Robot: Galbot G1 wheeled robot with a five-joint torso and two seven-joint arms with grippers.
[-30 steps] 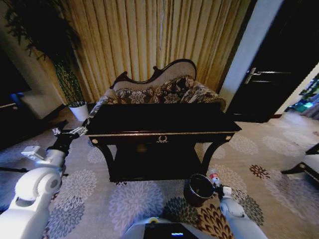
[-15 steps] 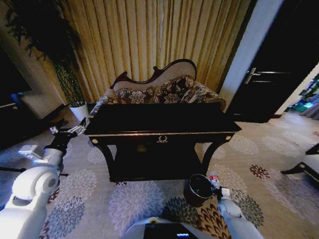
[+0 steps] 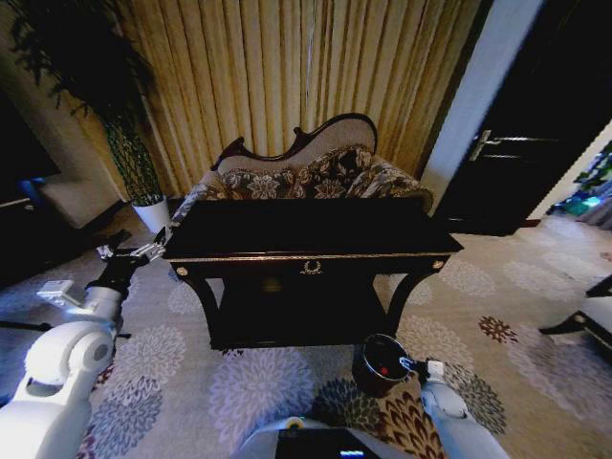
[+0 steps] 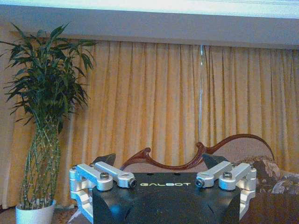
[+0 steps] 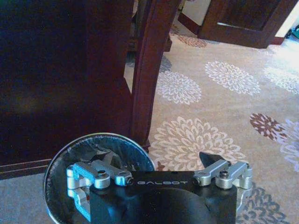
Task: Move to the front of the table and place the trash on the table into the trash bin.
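The dark table [image 3: 306, 229] with gold trim stands in front of me. On the carpet by its front right leg sits the round trash bin [image 3: 381, 363] [image 5: 93, 154]. A red bit of the bottle [image 3: 384, 370] lies inside the bin. My right gripper [image 3: 409, 364] [image 5: 159, 161] hangs open at the bin's right rim, with nothing between its fingers. My left gripper [image 3: 129, 256] [image 4: 161, 161] is held open off the table's left end, facing the curtain.
A floral sofa [image 3: 306, 177] stands behind the table, against the curtains. A white plant pot [image 3: 151, 212] with tall bamboo is at the back left. A dark door [image 3: 535, 124] is at the right. Patterned carpet [image 3: 258, 382] lies between me and the table.
The right gripper held the bottle upright beside the bin. Its fingers have opened, and the bottle now lies inside the bin. The left arm has barely moved.
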